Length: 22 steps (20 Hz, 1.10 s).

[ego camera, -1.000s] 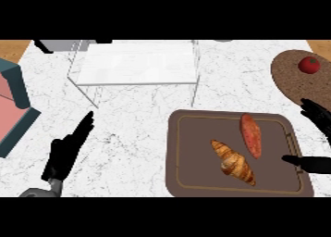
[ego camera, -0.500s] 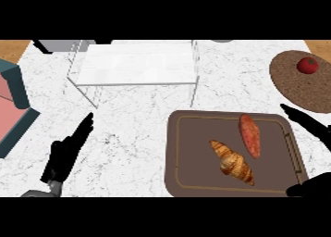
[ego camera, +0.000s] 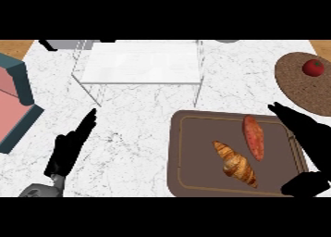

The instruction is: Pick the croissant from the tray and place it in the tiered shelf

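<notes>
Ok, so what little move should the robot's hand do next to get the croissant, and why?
Probably slide the right hand leftward until it is over the croissant. That hand is open at the right edge of the tray, holding nothing, and the croissant lies just to its left, beside the sweet potato.

A golden-brown croissant, banded darker, and an orange-red sweet potato against a dark brown tray. The bench is white marble veined in grey, the shelf white, the round board speckled brown, its fruit red. The left hand and right hand are black.
</notes>
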Motion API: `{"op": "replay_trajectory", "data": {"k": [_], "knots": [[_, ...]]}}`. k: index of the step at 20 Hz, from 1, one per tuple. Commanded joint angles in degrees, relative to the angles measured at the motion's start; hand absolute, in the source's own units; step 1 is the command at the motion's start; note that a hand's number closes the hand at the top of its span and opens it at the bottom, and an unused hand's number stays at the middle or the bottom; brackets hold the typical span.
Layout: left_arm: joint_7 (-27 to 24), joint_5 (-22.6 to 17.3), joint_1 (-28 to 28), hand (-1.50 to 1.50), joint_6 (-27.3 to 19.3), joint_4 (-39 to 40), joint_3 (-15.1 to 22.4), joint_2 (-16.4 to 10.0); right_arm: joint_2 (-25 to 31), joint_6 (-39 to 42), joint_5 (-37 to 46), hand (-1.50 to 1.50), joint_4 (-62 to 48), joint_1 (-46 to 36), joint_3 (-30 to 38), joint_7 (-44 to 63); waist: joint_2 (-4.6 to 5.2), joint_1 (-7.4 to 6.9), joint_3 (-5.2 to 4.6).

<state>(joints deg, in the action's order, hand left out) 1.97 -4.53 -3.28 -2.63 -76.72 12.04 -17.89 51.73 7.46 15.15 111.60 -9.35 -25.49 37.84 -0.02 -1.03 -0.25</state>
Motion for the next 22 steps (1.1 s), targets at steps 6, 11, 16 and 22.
{"op": "replay_trajectory", "data": {"k": [6,11,16,22], "knots": [[0.58,-0.71,2.65,0.00,1.89,-2.85,-1.90,-0.05,-19.15,7.78,9.41,-1.50,-1.67,-8.13,-12.69,21.23,-0.03,0.51,0.22],[-2.40,1.29,4.34,0.00,1.97,-1.06,-1.38,0.78,-23.70,8.95,13.06,-1.50,-5.74,-7.16,-14.80,25.57,-0.04,0.83,0.22],[-0.40,2.74,0.43,0.00,1.22,0.52,-2.12,2.40,-28.06,9.42,17.42,-1.50,-9.56,-7.06,-15.54,26.19,-0.01,1.05,0.23],[1.00,2.22,-0.78,0.00,2.39,0.32,-3.91,2.34,-27.16,13.35,21.57,-1.50,-5.96,-5.95,-14.36,28.67,-0.03,1.24,0.21]]}}
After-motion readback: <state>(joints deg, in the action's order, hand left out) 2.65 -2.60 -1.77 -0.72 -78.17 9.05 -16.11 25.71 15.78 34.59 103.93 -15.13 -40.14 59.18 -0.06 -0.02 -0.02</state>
